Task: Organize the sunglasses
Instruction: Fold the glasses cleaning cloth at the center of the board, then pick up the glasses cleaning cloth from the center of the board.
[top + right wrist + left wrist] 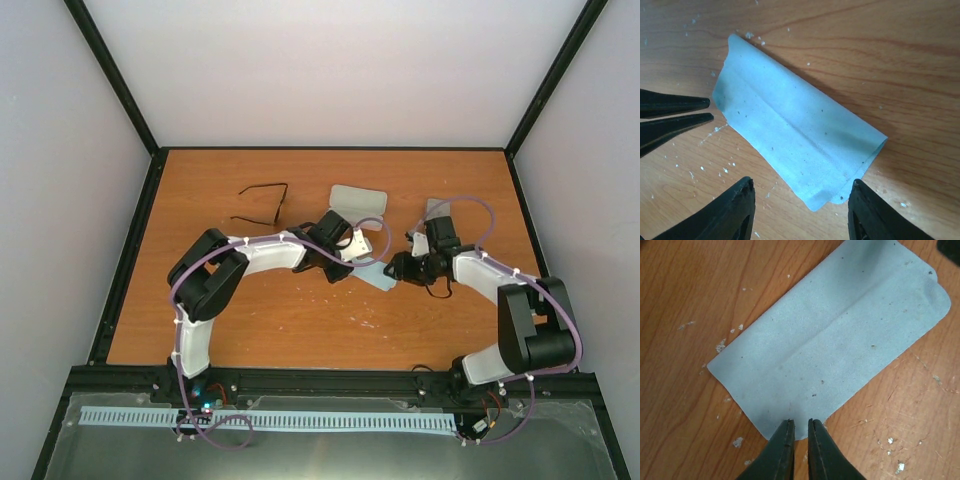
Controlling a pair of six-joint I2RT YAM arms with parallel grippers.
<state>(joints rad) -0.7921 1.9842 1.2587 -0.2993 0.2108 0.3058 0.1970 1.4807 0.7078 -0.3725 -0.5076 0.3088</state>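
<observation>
Sunglasses (262, 201) well apart (leftward) from left gripper (800, 421)

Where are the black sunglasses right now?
In the top view, the black sunglasses lie at the far left-centre, just left of the grey case and beyond the left arm.

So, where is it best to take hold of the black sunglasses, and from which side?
Probably at the front bar of the black sunglasses, coming straight down from above, jaws across the bar. The frame seems to lie open like a U: both thin temple arms run from that bar to the left, so it looks the stiffest part.
</observation>
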